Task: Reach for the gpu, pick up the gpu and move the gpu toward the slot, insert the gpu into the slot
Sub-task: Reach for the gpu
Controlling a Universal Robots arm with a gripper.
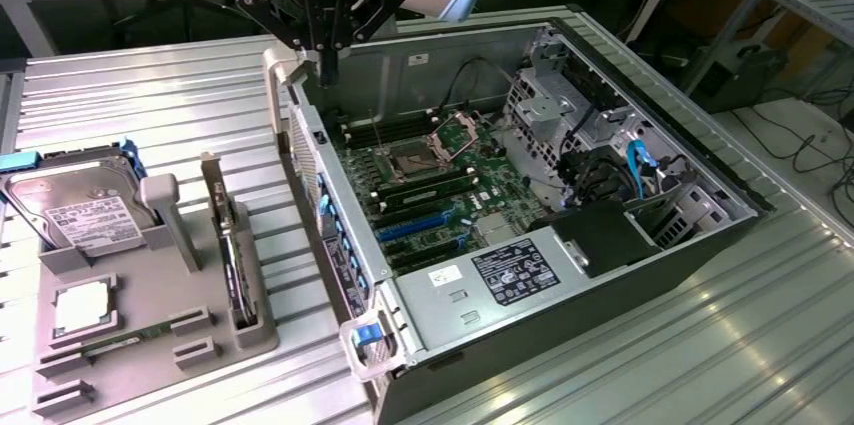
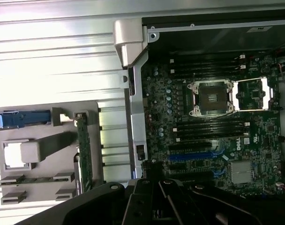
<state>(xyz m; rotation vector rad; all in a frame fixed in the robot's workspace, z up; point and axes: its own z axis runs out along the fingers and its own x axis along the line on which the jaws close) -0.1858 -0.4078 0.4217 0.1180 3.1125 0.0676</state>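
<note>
The gpu (image 1: 230,245) stands edge-on in a grey holder tray (image 1: 254,340) at the exterior view's left, beside the open computer case (image 1: 694,235). In the wrist view the gpu (image 2: 84,154) shows as a thin green strip. My gripper (image 1: 324,67) hangs above the far left corner of the case, well away from the gpu, with its fingers shut and nothing between them. The blue slots (image 1: 416,227) lie on the motherboard inside the case, and the slots (image 2: 194,153) also appear in the wrist view.
A silver hard drive (image 1: 80,210) with a white label, a processor (image 1: 83,303) and a thin memory stick (image 1: 127,340) sit on the same tray. Cables and drive cages (image 1: 627,165) crowd the case's right side. The ribbed metal table (image 1: 160,95) surrounds everything.
</note>
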